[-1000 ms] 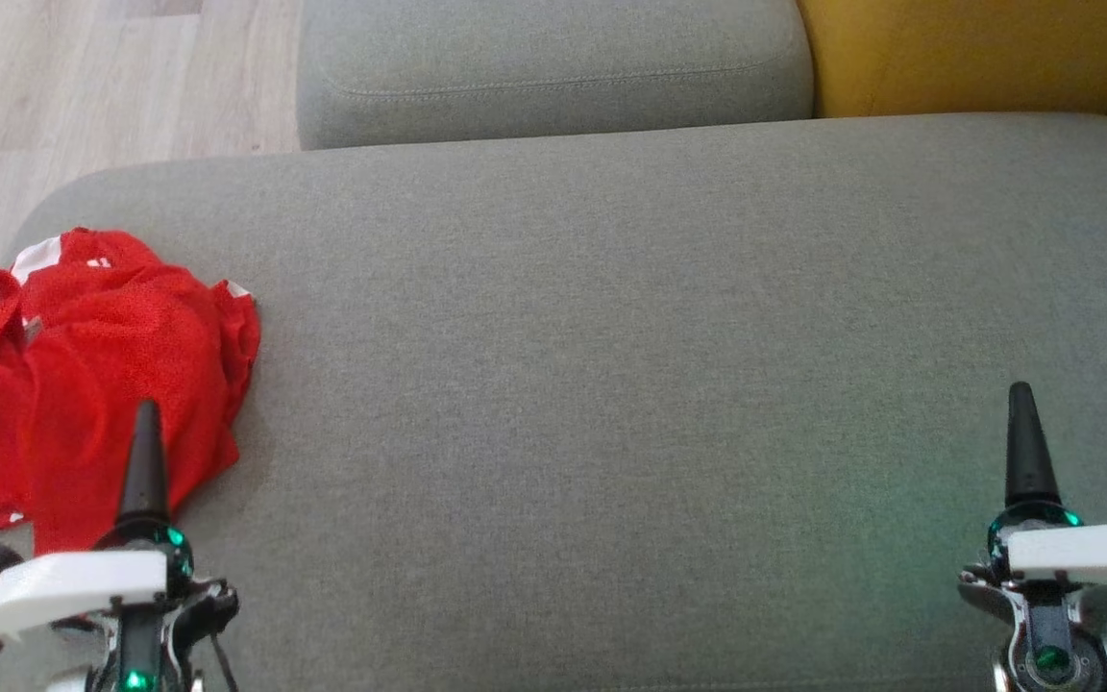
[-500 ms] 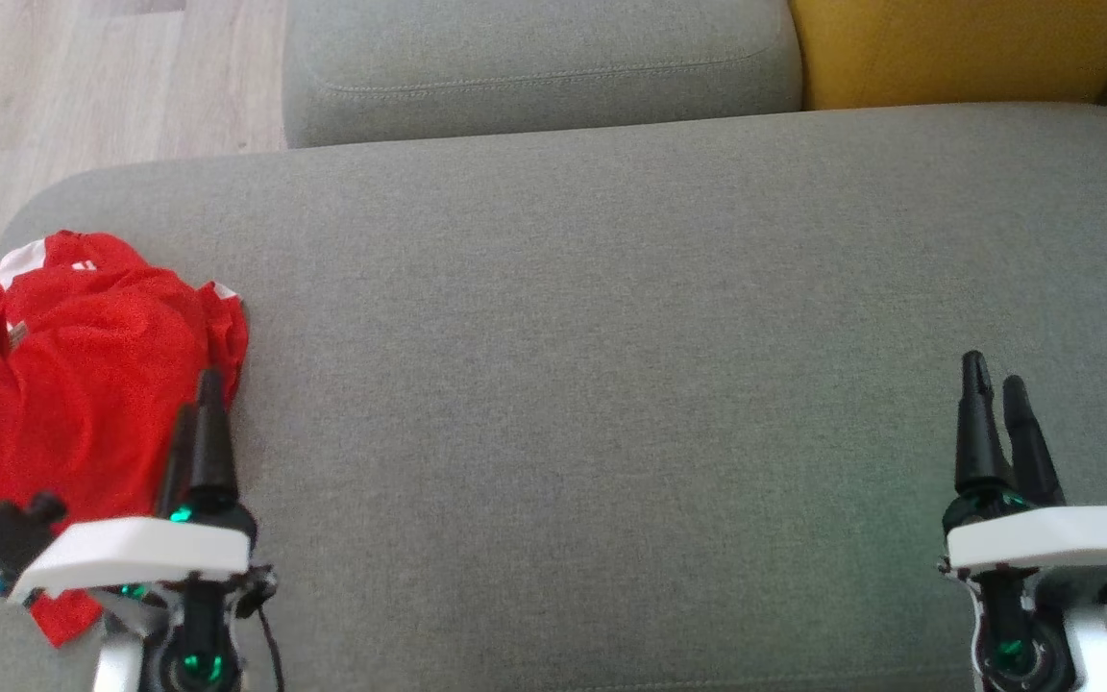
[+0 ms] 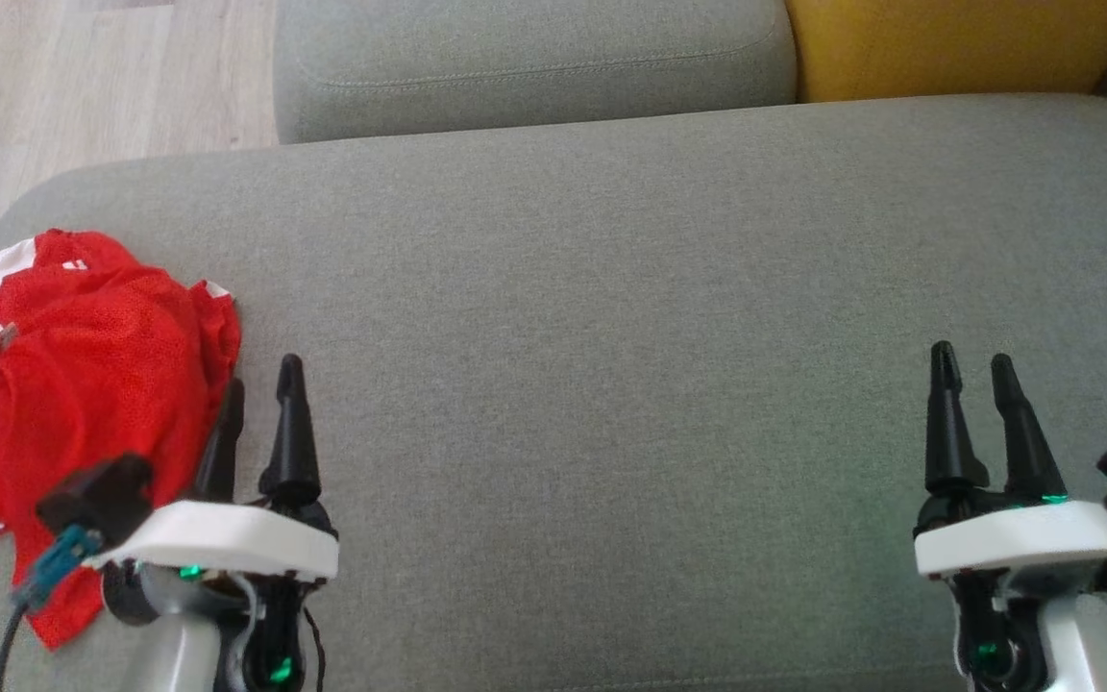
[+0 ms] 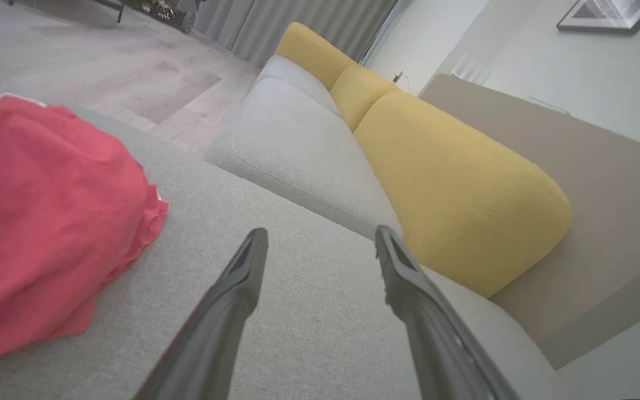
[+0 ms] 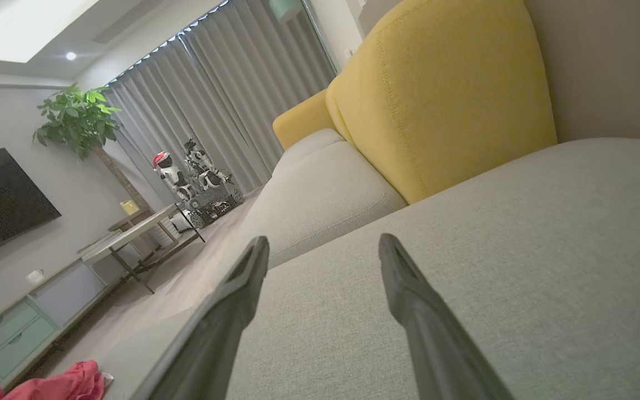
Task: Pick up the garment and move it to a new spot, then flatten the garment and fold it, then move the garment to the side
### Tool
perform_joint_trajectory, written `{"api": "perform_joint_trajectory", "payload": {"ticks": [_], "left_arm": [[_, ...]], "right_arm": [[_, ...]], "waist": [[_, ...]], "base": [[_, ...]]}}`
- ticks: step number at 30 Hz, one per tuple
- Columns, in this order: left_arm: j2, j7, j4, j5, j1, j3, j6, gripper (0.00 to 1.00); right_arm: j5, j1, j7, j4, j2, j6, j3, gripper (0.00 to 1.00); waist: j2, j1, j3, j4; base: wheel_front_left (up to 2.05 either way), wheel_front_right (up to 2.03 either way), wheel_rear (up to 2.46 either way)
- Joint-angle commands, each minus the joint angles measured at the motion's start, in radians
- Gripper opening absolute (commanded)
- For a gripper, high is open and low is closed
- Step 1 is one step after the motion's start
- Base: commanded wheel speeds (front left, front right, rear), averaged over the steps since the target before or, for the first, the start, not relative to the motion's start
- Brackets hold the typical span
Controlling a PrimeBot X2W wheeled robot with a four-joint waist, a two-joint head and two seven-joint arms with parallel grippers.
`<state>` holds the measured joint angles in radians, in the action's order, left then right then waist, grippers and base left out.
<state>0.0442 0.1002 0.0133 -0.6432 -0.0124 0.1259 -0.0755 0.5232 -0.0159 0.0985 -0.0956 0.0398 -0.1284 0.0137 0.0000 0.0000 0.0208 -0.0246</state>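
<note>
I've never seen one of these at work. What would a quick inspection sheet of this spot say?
Surface: grey sofa seat, bare in the middle.
Job's things: red garment, crumpled at the seat's left end.
Clutter: nothing seen.
Hands: left hand open beside the garment, holding nothing; right hand open over bare seat.
Cables: grey cable at the left wrist.
Surroundings: yellow cushion, wooden floor, curtains, potted plant.
</note>
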Motion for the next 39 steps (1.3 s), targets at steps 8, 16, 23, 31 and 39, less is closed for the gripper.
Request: {"api": "perform_joint_trajectory", "payload": {"ticks": [8, 16, 23, 31, 39], "left_arm": [[0.103, 0.037, -0.035, 0.200, -0.086, 0.121, -0.129, 1.00], [0.180, 0.063, 0.027, 0.311, -0.118, 0.261, -0.278, 1.00], [0.225, 0.081, 0.057, 0.384, -0.145, 0.350, -0.348, 1.00], [0.248, 0.104, 0.053, 0.420, -0.171, 0.429, -0.429, 1.00], [0.226, 0.127, 0.018, 0.386, -0.142, 0.401, -0.417, 1.00]], "right_arm": [[-0.161, -0.053, 0.037, 0.042, 0.007, -0.002, -0.036, 1.00], [-0.304, -0.047, 0.064, 0.028, 0.008, -0.002, -0.047, 1.00], [-0.403, -0.049, 0.081, 0.014, 0.008, -0.002, -0.059, 1.00], [-0.477, -0.052, 0.105, 0.008, 0.009, -0.002, -0.073, 1.00], [-0.372, -0.046, 0.129, -0.029, 0.010, -0.002, -0.089, 1.00]], "waist": [[0.0000, 0.0000, 0.001, 0.001], [0.0000, 0.0000, -0.004, -0.006], [0.0000, 0.0000, -0.006, -0.013], [0.0000, 0.0000, -0.005, -0.013], [0.0000, 0.0000, -0.007, -0.006]], "base": [[0.00, 0.00, 0.00], [0.00, 0.00, 0.00], [0.00, 0.00, 0.00], [0.00, 0.00, 0.00], [0.00, 0.00, 0.00]]}}
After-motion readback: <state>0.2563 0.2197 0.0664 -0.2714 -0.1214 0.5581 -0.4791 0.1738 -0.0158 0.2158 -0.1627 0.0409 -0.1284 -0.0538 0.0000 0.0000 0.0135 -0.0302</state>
